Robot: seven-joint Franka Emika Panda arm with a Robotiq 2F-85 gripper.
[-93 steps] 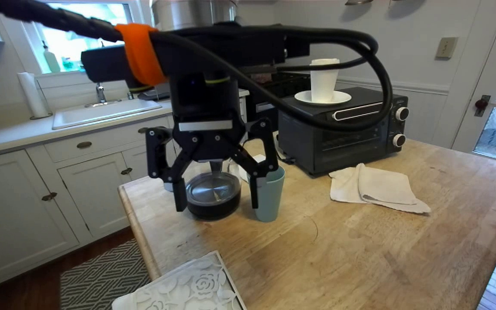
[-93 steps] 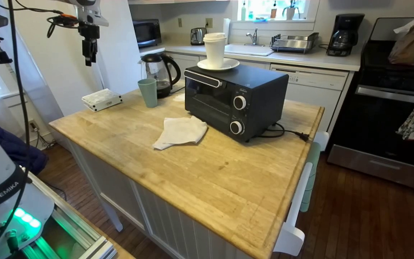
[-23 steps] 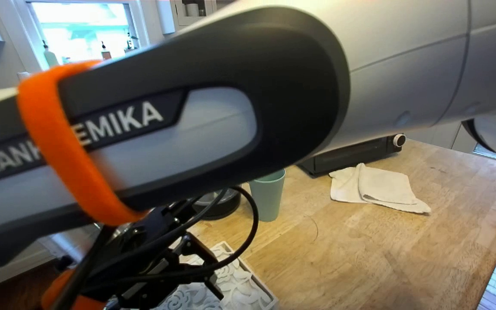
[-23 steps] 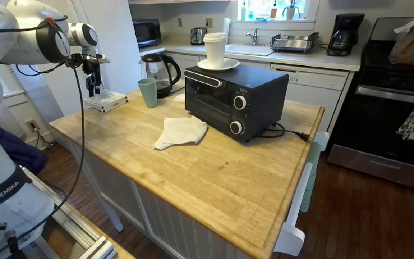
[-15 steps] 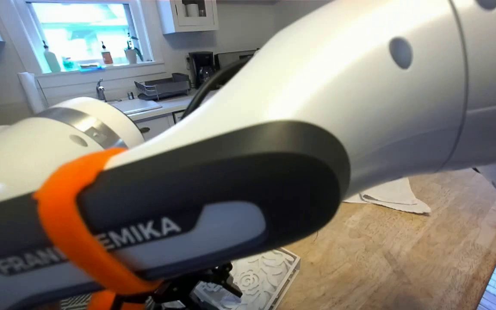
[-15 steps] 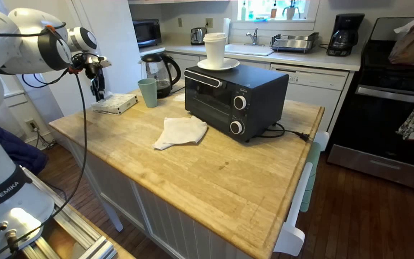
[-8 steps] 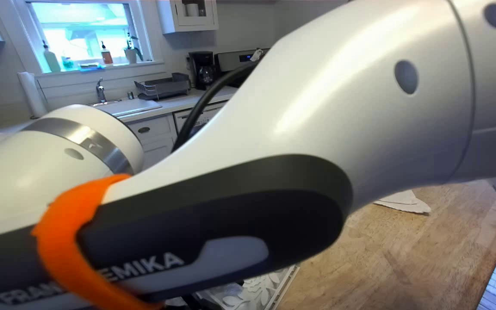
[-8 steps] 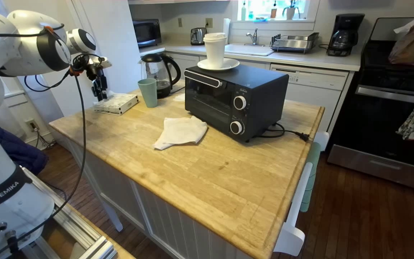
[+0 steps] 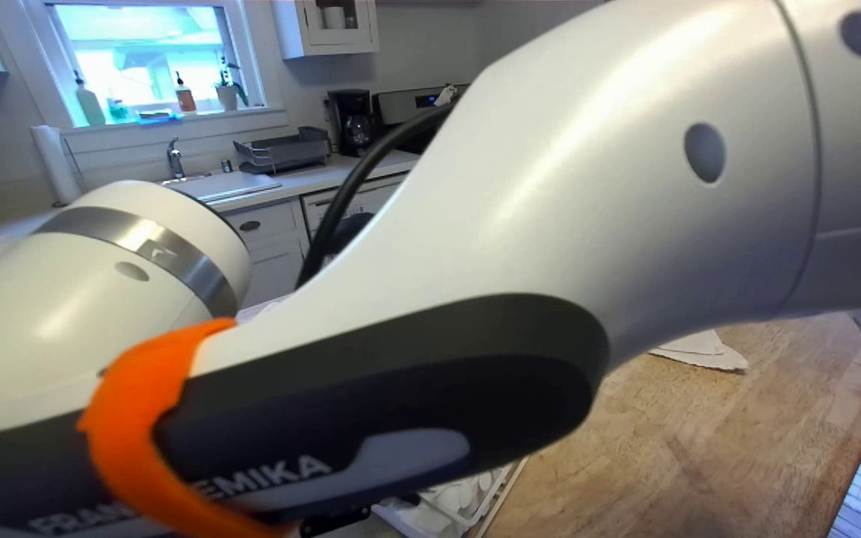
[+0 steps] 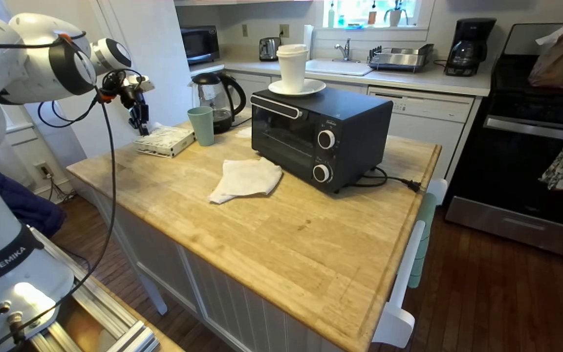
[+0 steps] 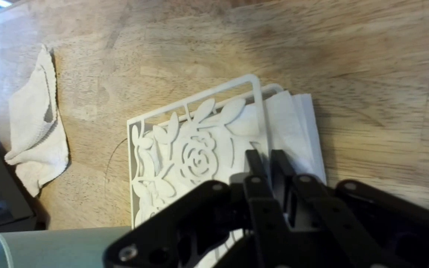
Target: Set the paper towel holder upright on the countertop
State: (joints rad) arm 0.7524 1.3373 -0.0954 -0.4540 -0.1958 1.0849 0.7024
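Observation:
The cream paper towel holder (image 10: 169, 139), with cut-out flowers, lies on its broad side on the wooden countertop (image 10: 281, 234). White paper (image 11: 298, 126) sticks out past its open edge in the wrist view. My gripper (image 11: 268, 158) has come together on the rim of the holder's upper lace panel (image 11: 199, 160), one finger on each side with a narrow gap. In an exterior view the gripper (image 10: 142, 132) leans down onto the holder's near top. The arm hides most of the holder (image 9: 468, 497) and the gripper in an exterior view.
A green cup (image 10: 202, 127) stands very close to the holder, with a glass coffee pot (image 10: 218, 100) behind it. The black toaster oven (image 10: 318, 139) bears a plate and a white cup (image 10: 292, 68). A folded cloth (image 10: 247, 180) lies in front of the oven.
The arm has come down onto the holder. The holder has been dragged along the countertop toward the green cup. In the last half second gripper and holder have shifted slightly that way again.

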